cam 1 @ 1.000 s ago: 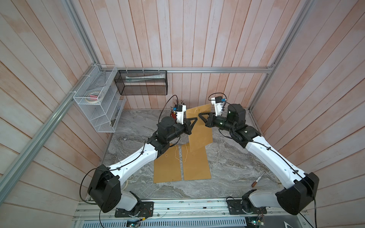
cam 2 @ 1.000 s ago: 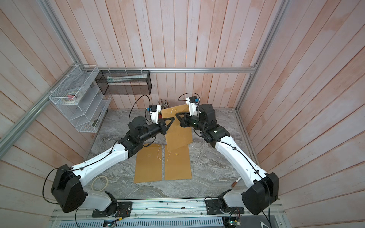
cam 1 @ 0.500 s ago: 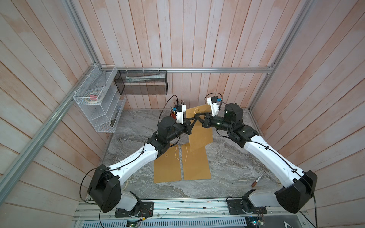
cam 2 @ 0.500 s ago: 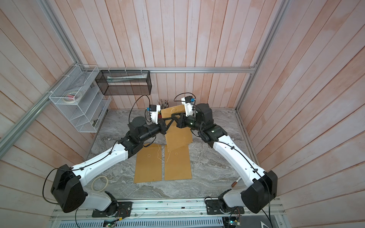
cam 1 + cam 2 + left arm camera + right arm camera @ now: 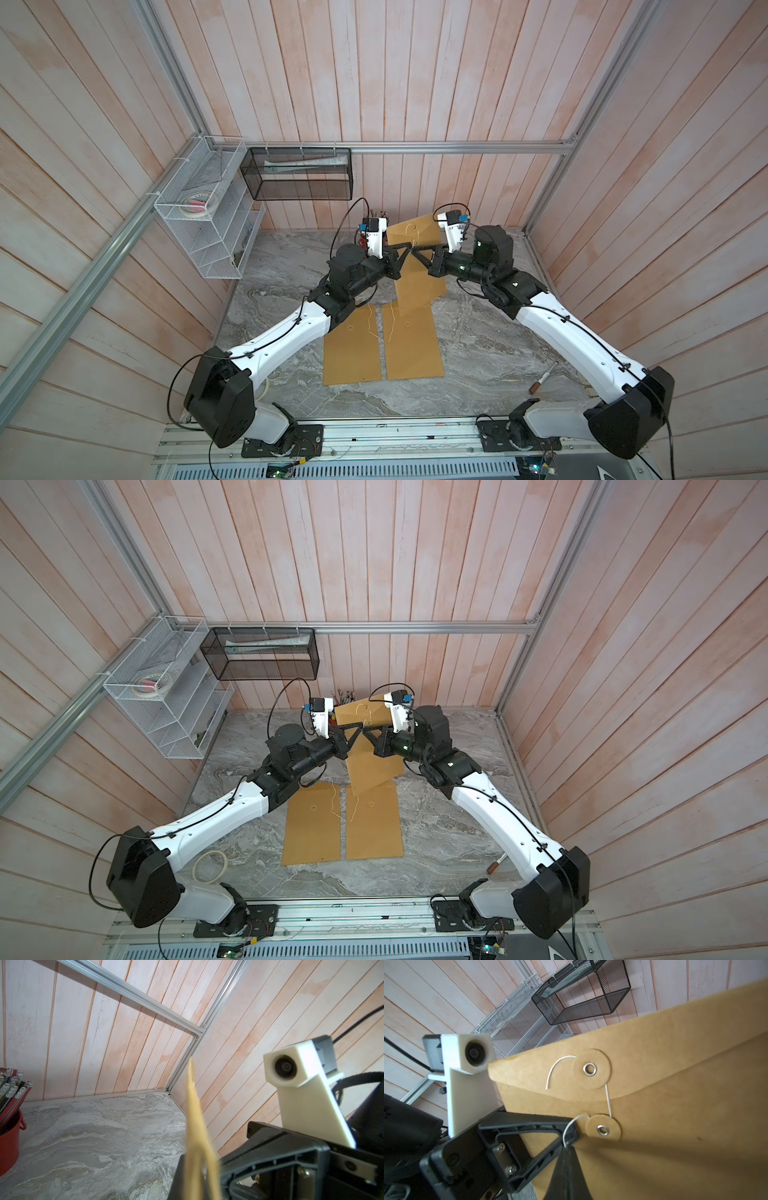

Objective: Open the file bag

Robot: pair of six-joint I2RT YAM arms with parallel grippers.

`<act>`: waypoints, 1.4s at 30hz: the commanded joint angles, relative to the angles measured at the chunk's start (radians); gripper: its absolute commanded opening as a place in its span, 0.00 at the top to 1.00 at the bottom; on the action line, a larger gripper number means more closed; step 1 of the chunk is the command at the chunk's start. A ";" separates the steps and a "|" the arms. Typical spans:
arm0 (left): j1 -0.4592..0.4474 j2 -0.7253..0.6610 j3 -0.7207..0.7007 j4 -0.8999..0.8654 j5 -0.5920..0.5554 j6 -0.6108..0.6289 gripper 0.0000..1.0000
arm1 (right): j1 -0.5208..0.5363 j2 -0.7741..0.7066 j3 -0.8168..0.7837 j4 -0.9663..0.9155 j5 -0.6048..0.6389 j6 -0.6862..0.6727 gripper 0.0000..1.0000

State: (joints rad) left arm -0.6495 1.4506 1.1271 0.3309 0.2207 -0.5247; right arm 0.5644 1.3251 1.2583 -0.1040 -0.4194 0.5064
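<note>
The right gripper (image 5: 566, 1159) has its fingers pinched together, and the free run of white string (image 5: 608, 1101) ends right at their tips, so it appears to hold the string. The left gripper (image 5: 405, 252) is clamped tight on the side edge of the file bag (image 5: 419, 286), just beside the closure; its wrist view shows the brown card edge-on between its fingers. The string runs from the upper disc (image 5: 590, 1069) on the flap (image 5: 654, 1053) down to the lower disc (image 5: 603, 1130), around it, and out to the right fingers. The flap lies closed over the body. The bag stands upright in the air between the two arms, over the far middle of the table (image 5: 478, 353). Its low edge is above two more bags (image 5: 352, 349) lying flat, and I cannot tell whether it touches them. The step in hand looks like unwinding the tie. Next, the right arm would need to carry the string around the lower disc against its winding until it slips free, with the left grip steadying the bag, and then the flap can be lifted.
</note>
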 commanded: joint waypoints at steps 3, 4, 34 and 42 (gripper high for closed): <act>0.007 -0.029 -0.015 0.052 -0.019 -0.014 1.00 | 0.007 -0.025 -0.018 0.016 -0.021 0.014 1.00; 0.007 -0.031 -0.017 0.057 -0.020 -0.015 1.00 | 0.006 -0.024 -0.020 0.015 -0.023 0.014 1.00; 0.048 -0.099 -0.096 0.101 -0.010 -0.055 1.00 | -0.095 -0.060 -0.044 -0.064 -0.011 -0.015 1.00; 0.049 -0.120 -0.111 0.096 0.004 -0.048 1.00 | -0.132 -0.046 0.005 -0.098 -0.020 -0.047 1.00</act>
State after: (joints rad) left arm -0.6067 1.3579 1.0302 0.4110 0.2050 -0.5762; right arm 0.4419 1.2808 1.2179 -0.1738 -0.4278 0.4873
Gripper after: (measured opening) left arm 0.048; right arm 0.042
